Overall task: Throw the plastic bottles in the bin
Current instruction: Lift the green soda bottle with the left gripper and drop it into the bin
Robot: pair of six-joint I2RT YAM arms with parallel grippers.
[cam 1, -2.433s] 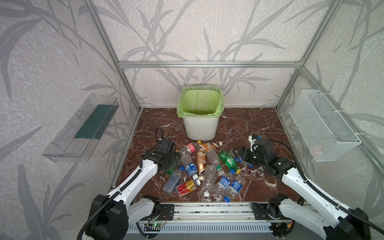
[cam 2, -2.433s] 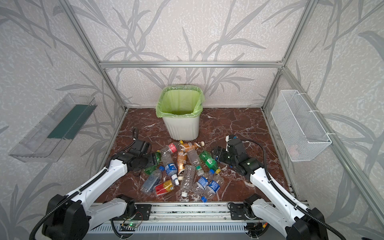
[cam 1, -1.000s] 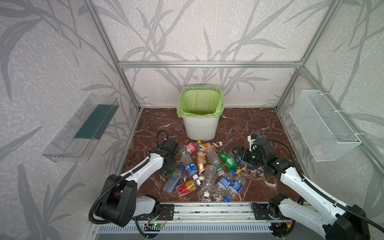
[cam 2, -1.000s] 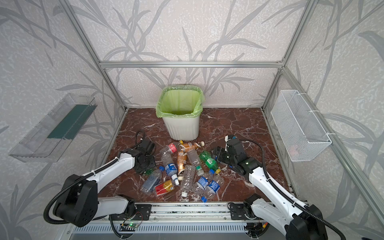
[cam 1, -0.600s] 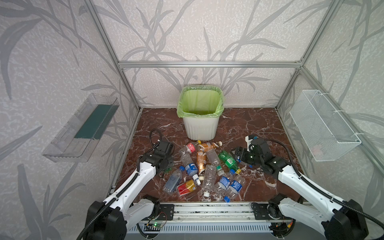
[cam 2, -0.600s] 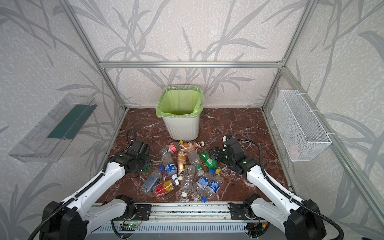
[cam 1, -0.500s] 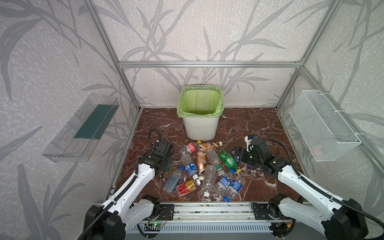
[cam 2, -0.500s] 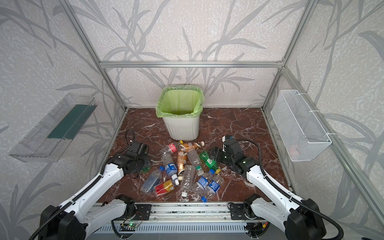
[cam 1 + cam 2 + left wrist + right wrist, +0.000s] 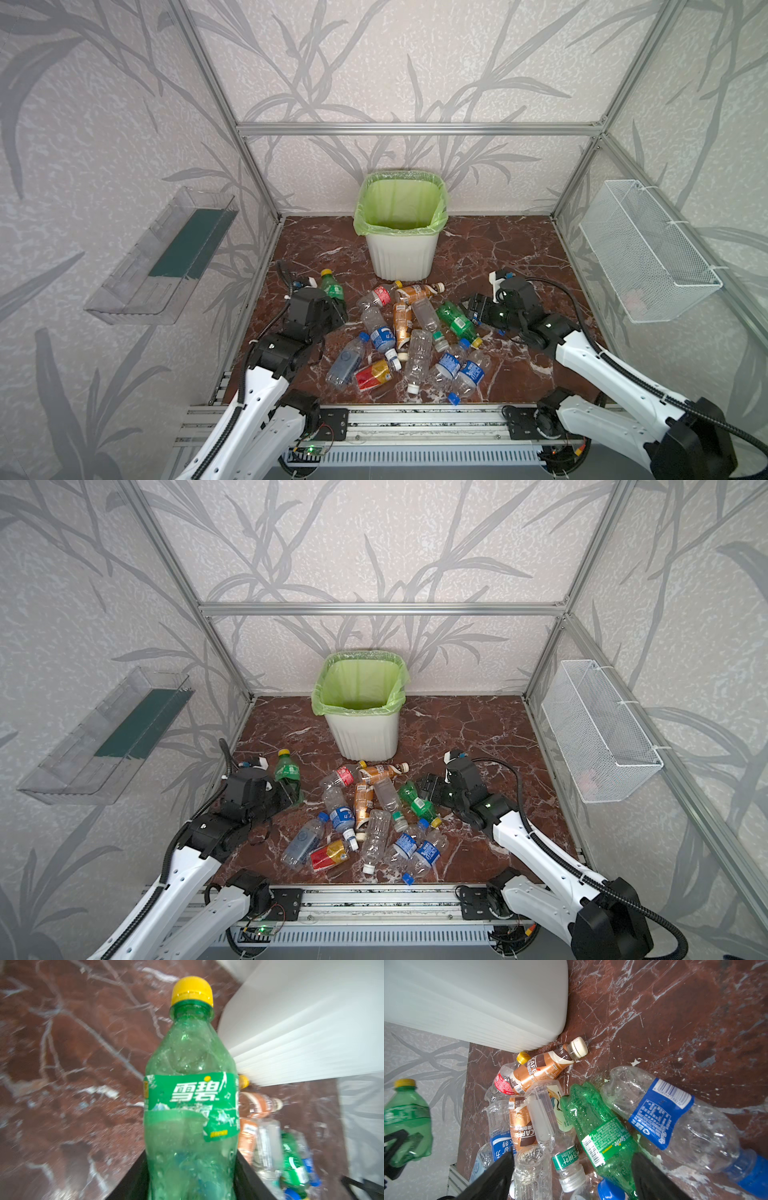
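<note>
Left fingers (image 9: 133,1184) clamp the green bottle (image 9: 191,1105): raise it above the bin (image 9: 401,257) rim before releasing. Right fingers (image 9: 496,1176) stand apart.

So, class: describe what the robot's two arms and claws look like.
The left arm and right arm are white shells with black joints. The left claw and right claw are black, two-fingered. Black cables loop from the wrists.
</note>
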